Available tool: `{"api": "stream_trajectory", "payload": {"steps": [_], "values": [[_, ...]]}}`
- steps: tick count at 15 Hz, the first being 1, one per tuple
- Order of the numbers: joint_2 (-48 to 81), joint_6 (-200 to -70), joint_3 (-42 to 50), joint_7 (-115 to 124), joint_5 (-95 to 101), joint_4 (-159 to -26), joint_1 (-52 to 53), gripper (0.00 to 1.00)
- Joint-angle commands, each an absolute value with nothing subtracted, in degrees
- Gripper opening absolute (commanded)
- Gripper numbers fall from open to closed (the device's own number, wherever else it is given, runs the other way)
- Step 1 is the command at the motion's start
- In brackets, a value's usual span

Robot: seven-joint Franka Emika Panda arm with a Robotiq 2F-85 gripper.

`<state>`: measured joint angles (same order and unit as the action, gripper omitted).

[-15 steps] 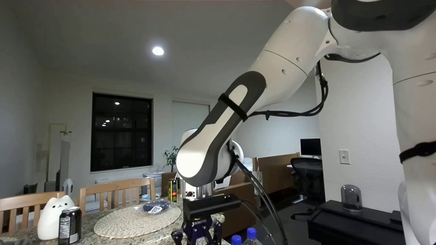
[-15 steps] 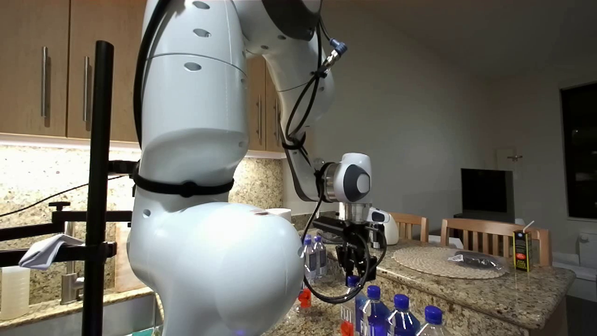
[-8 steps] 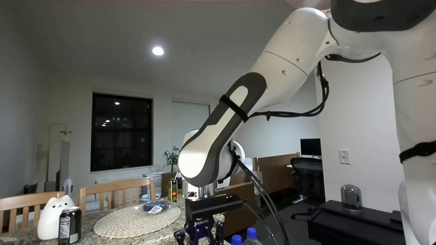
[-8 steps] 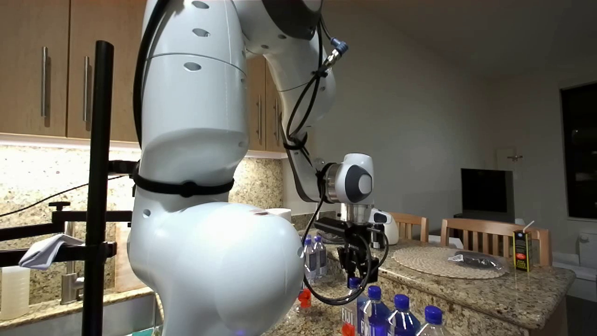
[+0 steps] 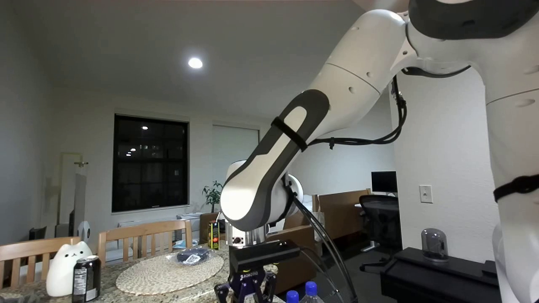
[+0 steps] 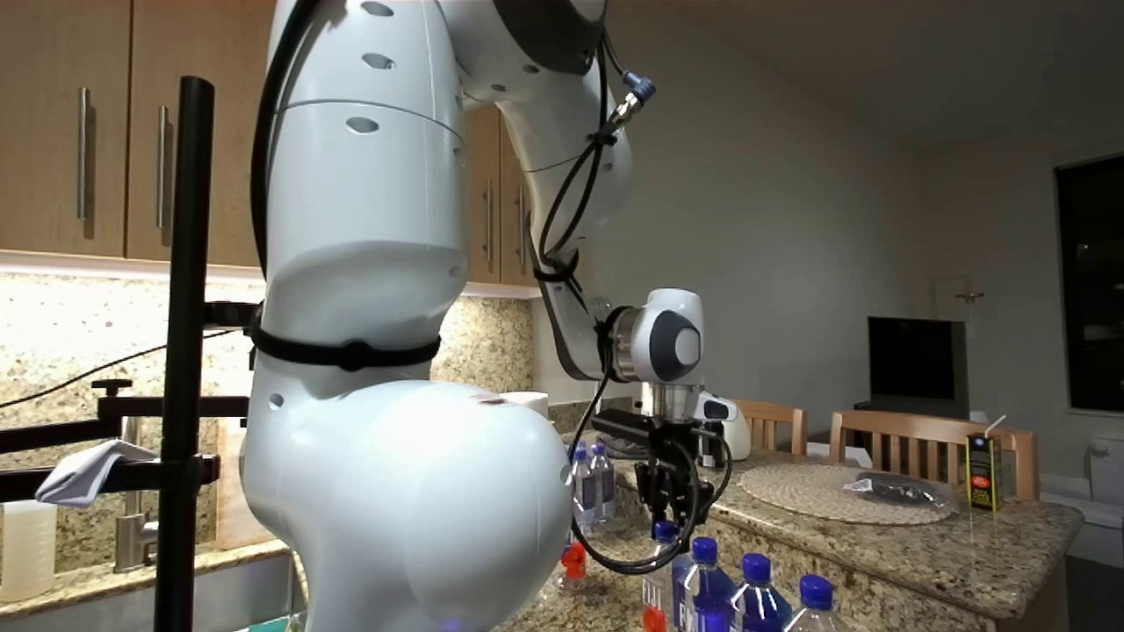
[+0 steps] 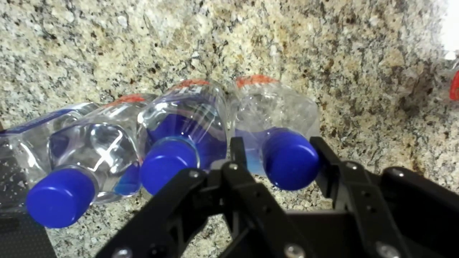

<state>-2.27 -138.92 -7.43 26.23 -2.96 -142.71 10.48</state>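
Because the bottles (image 7: 183,114) are stood upright, the end cap (image 7: 290,159) seems straddled from above by the claw (image 7: 279,148), parted slightly wider than it, nothing gripped.

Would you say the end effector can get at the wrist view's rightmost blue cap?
Probably yes: the end effector stands open, fingers on either side of that cap, nothing visibly blocking them.
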Motion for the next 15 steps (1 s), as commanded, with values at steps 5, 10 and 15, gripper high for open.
{"api": "stream_trajectory", "payload": {"steps": [5,10,15], "values": [[-3.93,-139.76,-7.81,23.83,-3.64,-144.62,9.49,1.00],[-4.12,-139.30,-8.00,24.50,-2.88,-143.83,9.56,1.00],[-4.40,-137.81,-8.15,23.82,-3.95,-141.59,9.72,1.00]]}}
